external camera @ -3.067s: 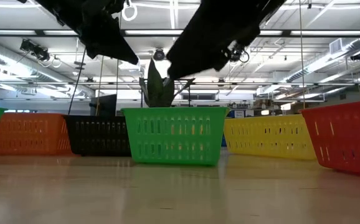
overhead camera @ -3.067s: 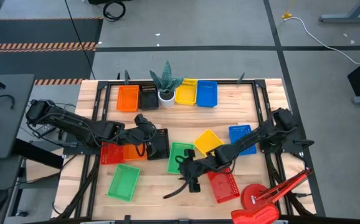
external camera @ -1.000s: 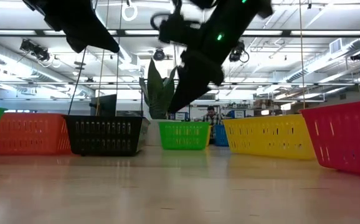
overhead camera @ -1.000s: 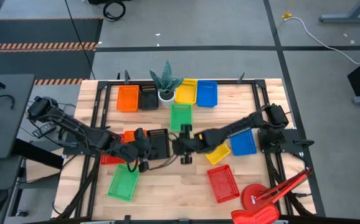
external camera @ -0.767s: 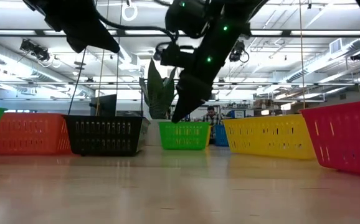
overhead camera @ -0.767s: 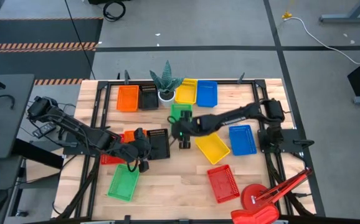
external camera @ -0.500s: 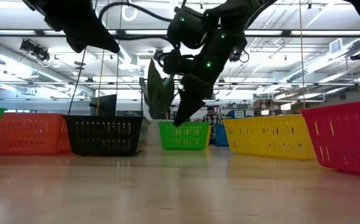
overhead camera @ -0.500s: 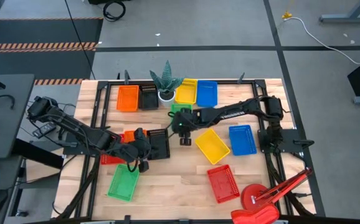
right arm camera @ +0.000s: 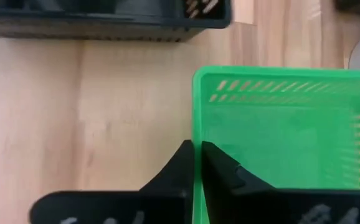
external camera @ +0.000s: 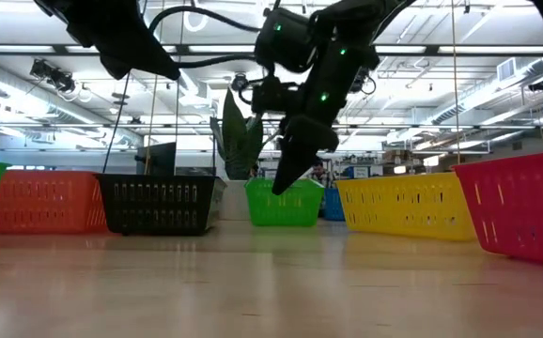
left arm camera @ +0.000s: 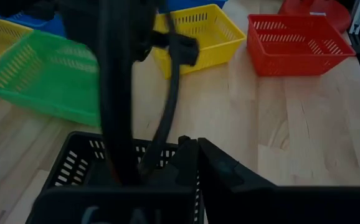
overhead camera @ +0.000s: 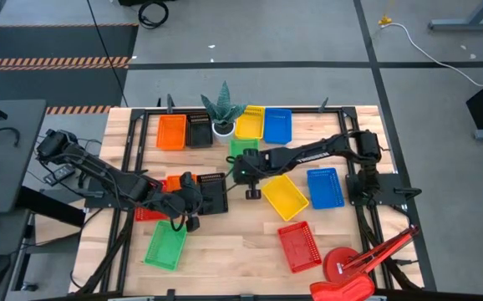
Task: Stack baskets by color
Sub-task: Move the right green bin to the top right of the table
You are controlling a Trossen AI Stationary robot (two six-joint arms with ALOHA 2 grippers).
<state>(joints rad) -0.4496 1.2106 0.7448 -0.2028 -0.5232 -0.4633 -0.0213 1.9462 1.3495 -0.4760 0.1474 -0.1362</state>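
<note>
Progress: no pair is stacked yet. The right gripper (right arm camera: 195,163), at table centre, is closed on the rim of a green basket (overhead camera: 241,150) just beside the plant (overhead camera: 222,111). Its mate (overhead camera: 166,245) lies at 7 o'clock. The left gripper (left arm camera: 195,163) is shut and empty above the black basket (overhead camera: 212,194).

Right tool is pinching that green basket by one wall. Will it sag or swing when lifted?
Probably swings: the right tool grips the green basket at one rim edge, off-centre, though in the low view it still sits flat. Its slotted plastic walls suggest it is light. Thin mesh may flex slightly, though it looks rigid enough to hold shape.
</note>
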